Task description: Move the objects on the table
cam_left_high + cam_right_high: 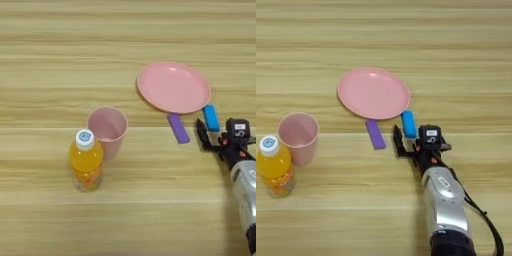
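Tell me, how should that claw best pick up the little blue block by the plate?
Probably across its narrow width, at the middle. The blue block lies flat, long axis running away from the robot, its far end at the plate. The gripper already sits at its near end, so come from there.

The silver right forearm (443, 200) reaches up from the bottom edge, its black pincer (406, 137) empty.

Cup: pink plastic cup (107, 131), upright, open mouth up, left of centre.
Plate: round pink plate (173, 87), flat.
Blocks: purple block (178, 128) and blue block (211, 117) just below plate's edge.
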Tool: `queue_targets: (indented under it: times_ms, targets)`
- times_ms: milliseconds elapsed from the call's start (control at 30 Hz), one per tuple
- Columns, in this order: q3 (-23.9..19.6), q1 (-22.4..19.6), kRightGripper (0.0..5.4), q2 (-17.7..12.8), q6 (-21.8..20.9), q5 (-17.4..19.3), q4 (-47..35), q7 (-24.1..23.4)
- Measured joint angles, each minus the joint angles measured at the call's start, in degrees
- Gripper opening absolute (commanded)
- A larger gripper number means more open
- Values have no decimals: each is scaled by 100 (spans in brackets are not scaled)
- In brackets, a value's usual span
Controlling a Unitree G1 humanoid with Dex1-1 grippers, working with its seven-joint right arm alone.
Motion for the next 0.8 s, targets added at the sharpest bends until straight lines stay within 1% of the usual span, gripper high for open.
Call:
queue_targets:
  times_ms: [267,300,333,400,500,600,800]
  targets:
    - [-1,-85,345,-117,667,8,-208,-28]
    - [-2,-90,324,-128,860,32,-296,-28]
    - [-2,-96,319,-136,991,72,-354,-26]
    - [-2,-110,292,-147,1184,103,-440,-22]
    - [-1,-142,271,-200,1467,105,-553,-19]
    - [1,-154,241,-230,1593,107,-603,-11]
    - [2,-172,170,-336,1648,103,-574,0]
